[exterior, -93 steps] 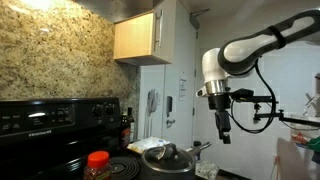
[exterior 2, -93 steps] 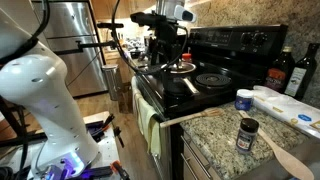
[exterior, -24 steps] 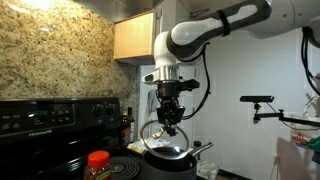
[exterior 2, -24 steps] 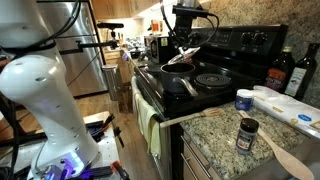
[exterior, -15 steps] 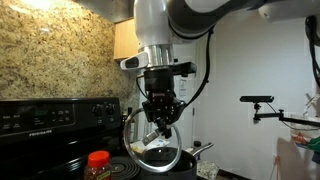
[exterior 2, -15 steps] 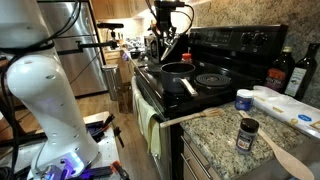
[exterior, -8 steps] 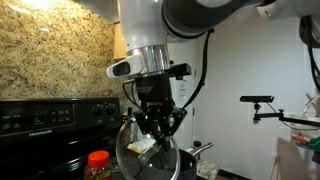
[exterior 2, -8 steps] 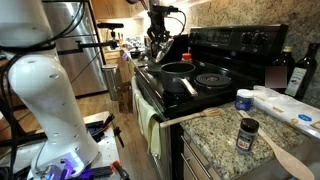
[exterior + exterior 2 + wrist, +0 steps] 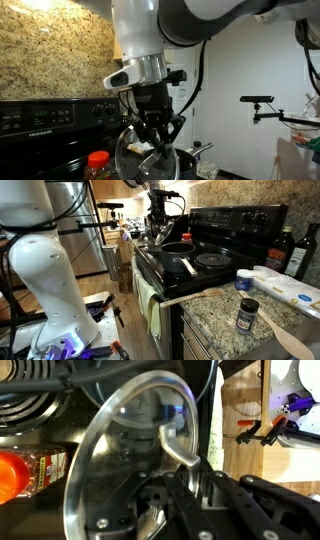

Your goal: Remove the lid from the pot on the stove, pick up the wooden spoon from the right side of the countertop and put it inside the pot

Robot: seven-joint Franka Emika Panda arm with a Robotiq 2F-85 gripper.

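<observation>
My gripper (image 9: 194, 486) is shut on the silvery handle of the round glass lid (image 9: 120, 450). In an exterior view the lid (image 9: 138, 160) hangs tilted on edge under the gripper (image 9: 152, 136), in front of the uncovered dark pot (image 9: 186, 163). In the other exterior view, the gripper (image 9: 160, 222) is above the stove's (image 9: 215, 262) far end, up and away from the pot (image 9: 178, 251). The wooden spoon (image 9: 286, 338) lies on the granite countertop, far from the gripper.
An orange-lidded jar (image 9: 97, 163) stands on the stove close to the hanging lid. On the counter (image 9: 215, 315) are a small dark spice jar (image 9: 247, 313), a white-lidded blue jar, a white packet (image 9: 292, 286) and two bottles (image 9: 283, 250). A cabinet hangs overhead.
The arm has swung the lid off and away from the pot, raising it and tipping it onto its edge. The pot now stands uncovered.
</observation>
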